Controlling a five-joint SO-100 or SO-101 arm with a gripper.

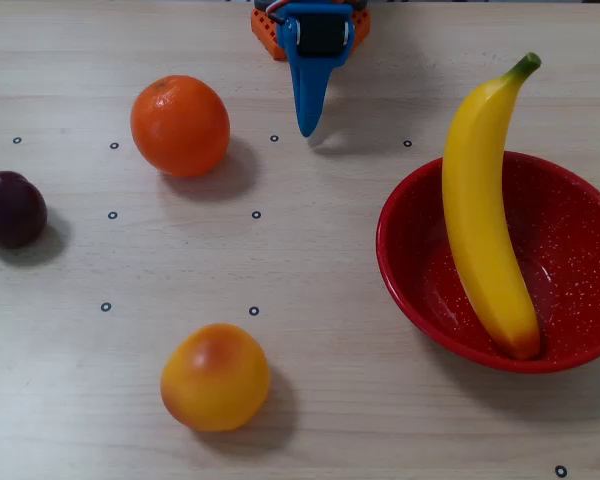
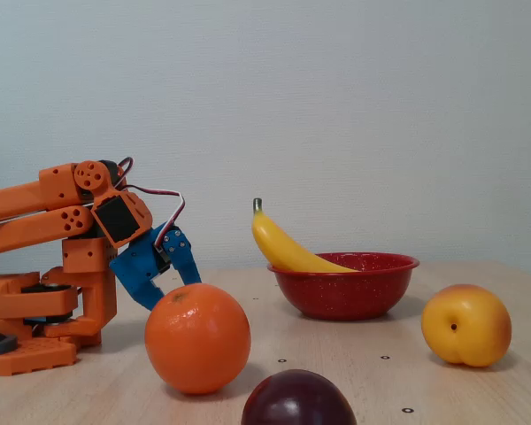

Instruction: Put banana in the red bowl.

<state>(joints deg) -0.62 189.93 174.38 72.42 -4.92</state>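
With the blue two-finger gripper (image 1: 306,128) folded back near the orange arm base (image 2: 35,310), it grips nothing; the fingers taper to one point in the overhead view, so they read as closed together and empty. In the fixed view the gripper (image 2: 193,276) hangs just above the table, partly behind the round orange fruit (image 2: 197,337), and well apart from the bowl.

The long glossy yellow toy banana (image 1: 483,215) lies across the large shallow red speckled bowl (image 1: 580,300). Its orange-red end sits low inside, against the near wall. Its green stem tip pokes out past the far rim and over the light wooden table (image 1: 330,260). The fixed view confirms this: the banana (image 2: 288,248) leans on the bowl (image 2: 345,292) rim with its stem up in the air.

Judgement: the task looks done. The banana is in the bowl, resting on it, and the arm is clear. Only risk is the overhang tipping it out, but it appears stable.

Distractors untouched: the orange (image 1: 180,125), a dark purple plum (image 1: 10,209) and a yellow-orange peach-like fruit (image 1: 215,377), all on the table outside the bowl.
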